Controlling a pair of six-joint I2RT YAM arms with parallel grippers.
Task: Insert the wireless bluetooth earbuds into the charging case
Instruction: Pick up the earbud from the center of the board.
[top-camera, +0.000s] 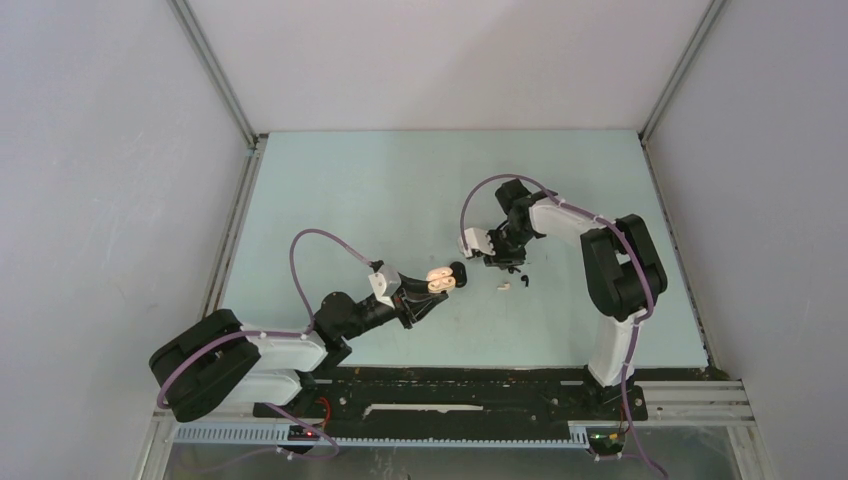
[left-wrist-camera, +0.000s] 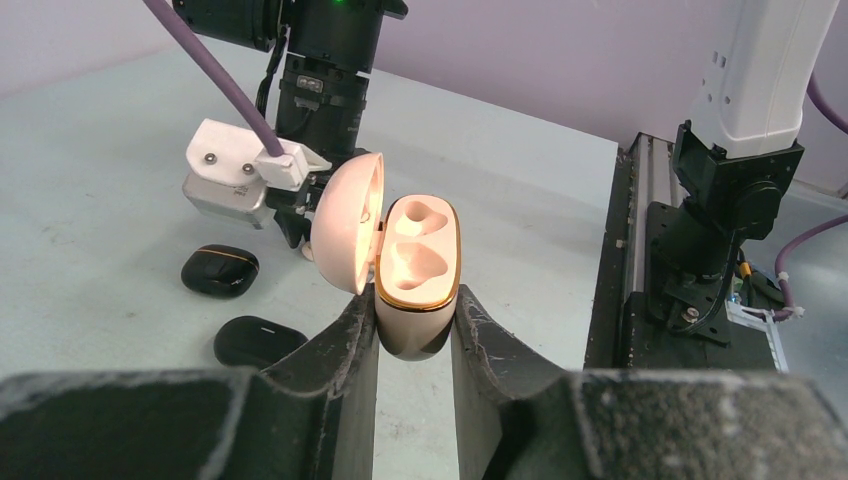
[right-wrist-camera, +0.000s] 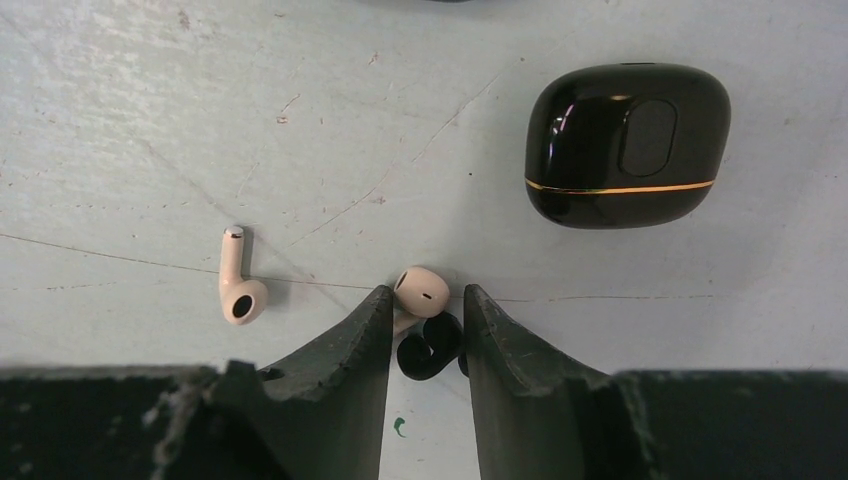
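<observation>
A: what kind of place is this?
B: robot lab cell. left arm (top-camera: 280, 350) and right arm (top-camera: 620, 265) bolted to a black rail (top-camera: 480, 385) at the tabletop's (top-camera: 400, 180) near edge.
A: what else says lab?
B: pale panels (top-camera: 100, 180) on aluminium posts (top-camera: 212, 65) box in the tabletop's other three sides. purple cable (left-wrist-camera: 212, 78) loops over it, cable duct (top-camera: 230, 433) just off its near edge.

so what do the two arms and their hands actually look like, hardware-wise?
Both arms mix black joint housings with white links: left arm, right arm. A purple cable runs along each to a white wrist bracket. The left hand and right hand have two dark, rough-textured wedge fingers.
</observation>
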